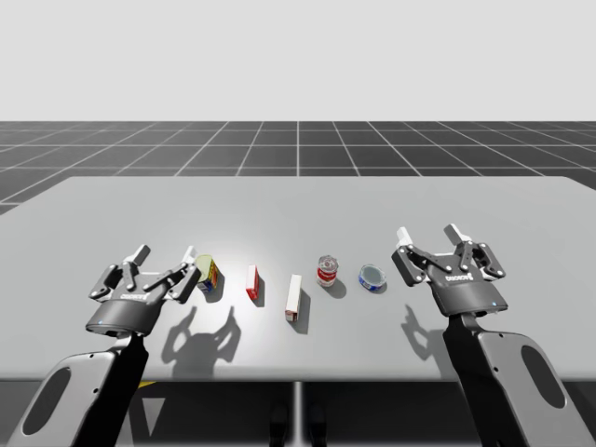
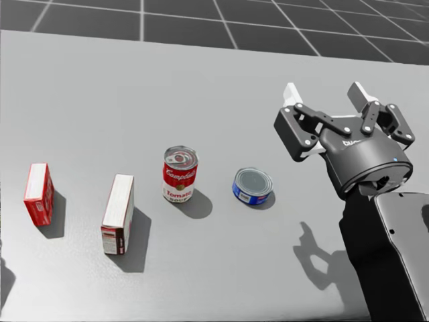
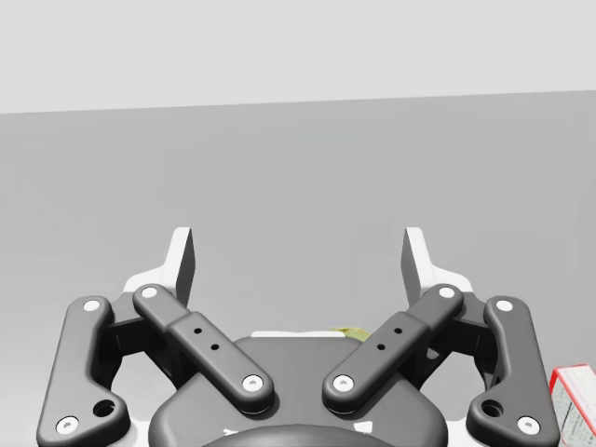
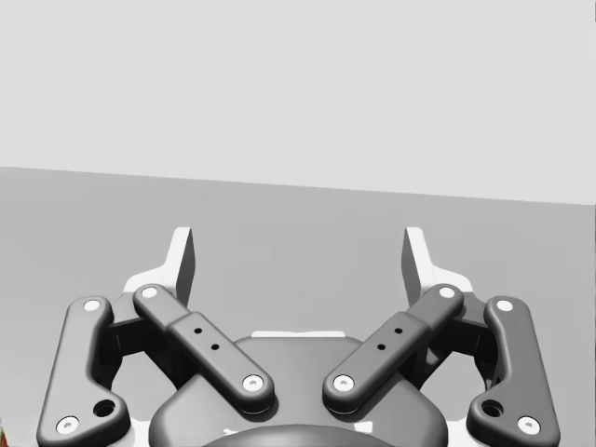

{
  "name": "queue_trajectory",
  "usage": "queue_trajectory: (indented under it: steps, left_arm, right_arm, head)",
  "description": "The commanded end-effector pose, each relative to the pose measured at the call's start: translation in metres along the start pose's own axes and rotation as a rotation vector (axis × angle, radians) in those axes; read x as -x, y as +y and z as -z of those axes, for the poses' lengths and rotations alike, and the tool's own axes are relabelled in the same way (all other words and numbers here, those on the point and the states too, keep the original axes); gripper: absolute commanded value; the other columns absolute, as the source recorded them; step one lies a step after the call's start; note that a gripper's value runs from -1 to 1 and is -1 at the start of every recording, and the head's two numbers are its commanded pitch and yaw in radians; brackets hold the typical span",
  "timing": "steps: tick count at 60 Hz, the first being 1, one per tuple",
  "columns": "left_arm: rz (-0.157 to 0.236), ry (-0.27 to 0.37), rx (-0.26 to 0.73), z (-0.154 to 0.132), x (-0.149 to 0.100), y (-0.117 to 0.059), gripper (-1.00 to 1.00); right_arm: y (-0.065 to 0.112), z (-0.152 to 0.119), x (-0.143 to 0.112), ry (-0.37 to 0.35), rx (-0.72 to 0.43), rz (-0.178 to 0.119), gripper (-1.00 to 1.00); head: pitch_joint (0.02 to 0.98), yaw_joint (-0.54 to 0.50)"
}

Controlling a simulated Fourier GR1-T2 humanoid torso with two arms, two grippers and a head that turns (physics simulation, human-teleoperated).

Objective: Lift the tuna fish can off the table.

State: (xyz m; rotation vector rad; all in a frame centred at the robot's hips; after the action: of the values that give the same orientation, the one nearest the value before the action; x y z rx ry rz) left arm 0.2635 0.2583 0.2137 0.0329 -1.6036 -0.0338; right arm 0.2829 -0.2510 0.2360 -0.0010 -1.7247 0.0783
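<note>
On table [image 1: 298,200], three cans [image 1: 372,277], two boxes [image 1: 293,298]

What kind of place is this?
Probably a computer-made test space, not a real room: a plain grey table, a dark grid floor, and a short blue can lined up beside a red-and-white can.

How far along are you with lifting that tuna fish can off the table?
Done: nothing yet; the short blue tuna fish can sits flat on the table, next to the tall red and white can. In hand: my right gripper hovers open beside the blue can, holding nothing. Left: bring it over the can, close on it and raise it. My left gripper is open too.
</note>
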Motion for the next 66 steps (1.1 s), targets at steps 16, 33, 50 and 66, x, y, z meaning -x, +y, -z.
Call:
queue_trajectory:
  steps: [16,33,50,66]
  left_arm:
    - [-0.012,0.003,0.02,0.0,0.0,-0.006,-1.0]
    - [-0.012,0.004,0.023,0.0,0.001,-0.007,-1.0]
    - [-0.002,-0.003,0.027,-0.001,0.001,-0.008,-1.0]
    - [0.001,-0.004,0.036,-0.002,0.001,-0.012,-1.0]
  right_arm:
    - [0.001,-0.001,-0.005,0.012,0.016,0.037,-1.0]
    - [0.0,-0.034,-0.01,0.121,-0.16,0.067,-1.0]
    - [0.006,-0.057,0.024,0.234,-0.241,0.009,-1.0]
    - [0.016,-0.055,0.073,0.331,-0.243,-0.004,-1.0]
  head:
    - [0.822,-0.31]
    - [0.828,-0.3]
    - [0.828,-0.31]
    - [0.829,-0.31]
